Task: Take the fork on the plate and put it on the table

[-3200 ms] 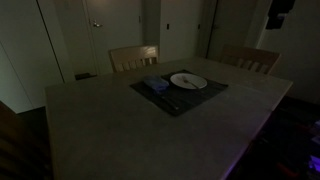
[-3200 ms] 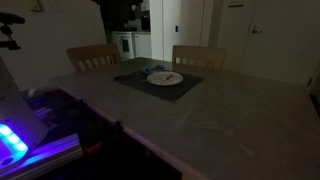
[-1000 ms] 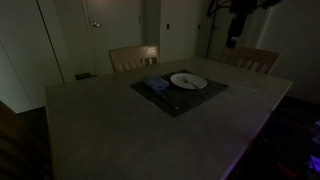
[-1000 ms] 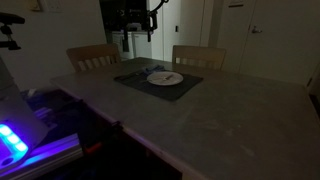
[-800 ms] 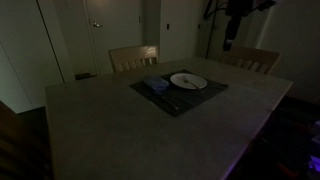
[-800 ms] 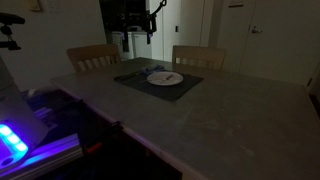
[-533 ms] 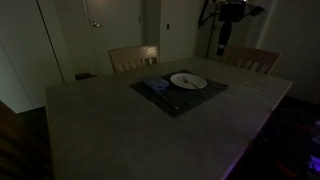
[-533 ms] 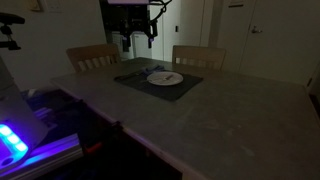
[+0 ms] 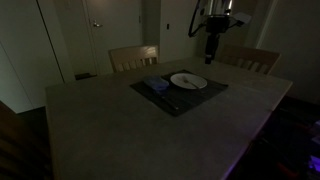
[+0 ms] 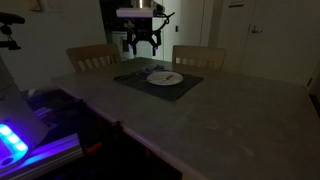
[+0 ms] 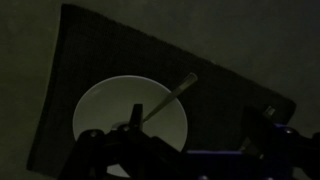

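Note:
The room is dim. The white plate sits on a dark placemat at the far side of the grey table. It also shows in an exterior view and the wrist view. The fork lies slanted across the plate, its handle reaching past the rim onto the placemat. My gripper hangs in the air above and beyond the plate, also seen in an exterior view. In the wrist view the gripper is open and empty, with its jaws wide apart over the plate's edge.
A bluish folded napkin lies on the placemat beside the plate. Two wooden chairs stand behind the table. A blue-lit device sits off the table's near corner.
The arm has swung in from the background and come lower, so it now hangs well above and beyond the plate. The plate, fork and napkin have not moved.

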`<state>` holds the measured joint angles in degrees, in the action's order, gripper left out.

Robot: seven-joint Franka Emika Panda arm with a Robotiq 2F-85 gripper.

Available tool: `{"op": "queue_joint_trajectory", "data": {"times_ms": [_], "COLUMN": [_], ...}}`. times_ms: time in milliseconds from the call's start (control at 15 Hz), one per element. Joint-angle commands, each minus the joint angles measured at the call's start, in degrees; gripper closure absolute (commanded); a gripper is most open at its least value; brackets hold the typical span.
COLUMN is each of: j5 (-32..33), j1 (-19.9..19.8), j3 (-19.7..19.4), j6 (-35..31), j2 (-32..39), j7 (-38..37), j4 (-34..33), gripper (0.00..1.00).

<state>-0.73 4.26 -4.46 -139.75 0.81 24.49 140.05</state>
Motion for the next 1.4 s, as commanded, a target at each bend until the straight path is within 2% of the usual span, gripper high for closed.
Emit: {"op": "queue_joint_trajectory", "data": {"times_ms": [0,200,467,667,733,1000,1333], "j5": [0.06,-0.75,-1.15,-5.36,-2.32,-2.50,1.33], "j1": [-1.72,-1.41,-1.68,-2.17,-1.95,-1.97,-0.86], "j3": [1.72,2.46,3.05,3.33,3.41,3.67,3.20], "j6": [0.14,-0.47,-3.43,-10.57,-6.68,-7.35,-8.05], "j2": [0.08,2.35,5.79,8.29,6.08,6.72,10.80], "j7": [-0.08,-2.48,-10.27,-16.80,-15.24,-15.56,-25.90], "j4": [-0.22,-1.34,-1.30,-0.10,-0.14,-0.21,-2.26], "gripper": [0.00,0.00,0.00,0.00,0.00,0.00,0.00]}}
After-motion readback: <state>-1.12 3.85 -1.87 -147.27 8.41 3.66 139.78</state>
